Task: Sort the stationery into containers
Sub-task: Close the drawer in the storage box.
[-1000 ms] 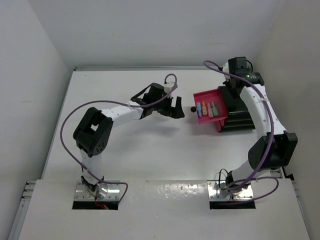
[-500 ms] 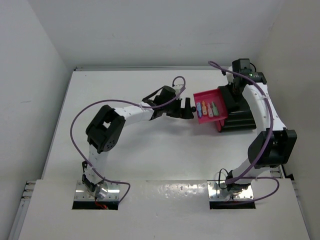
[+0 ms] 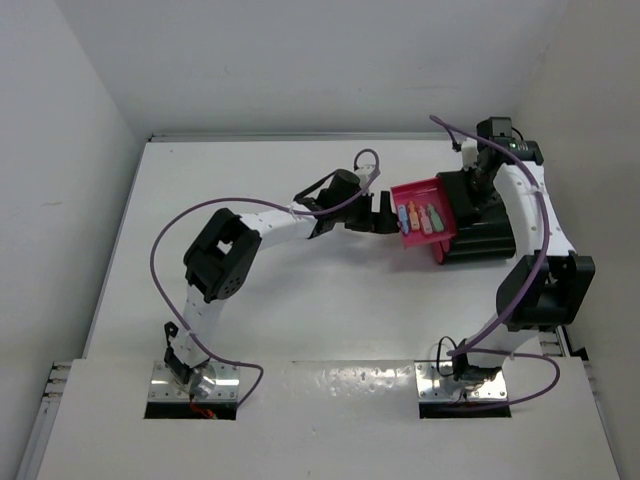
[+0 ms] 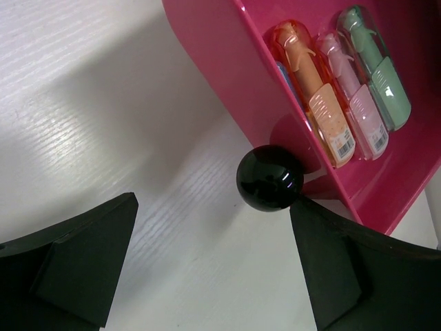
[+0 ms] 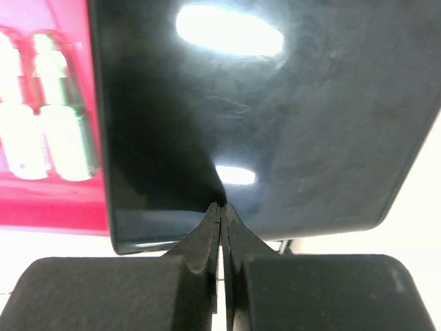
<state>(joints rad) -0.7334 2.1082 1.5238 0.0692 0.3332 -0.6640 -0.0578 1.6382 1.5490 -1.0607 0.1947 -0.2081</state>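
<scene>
The left claw [image 4: 210, 265] gapes toward the knob [image 4: 270, 178] of the drawer [image 4: 227, 83], likely to shut it, while the closed right claw [image 5: 222, 224] steadies the black box [image 5: 275, 124].

Magenta drawer [image 4: 220, 69] pulled from black box [image 3: 472, 246], orange, pink, mint pieces [image 4: 358, 103] lying inside

The drawer [image 4: 220, 76] is smooth glossy magenta plastic with a mirror-shiny black knob [image 4: 270, 178], the pastel stationery [image 4: 313, 89] at one o'clock has clear glossy shells, the black box [image 5: 275, 124] is polished and reflective, the white table [image 4: 89, 110] shows fine matt woodgrain, and the fingers [image 4: 76, 269] of the left gripper [image 4: 213, 207] look matt plastic.
</scene>
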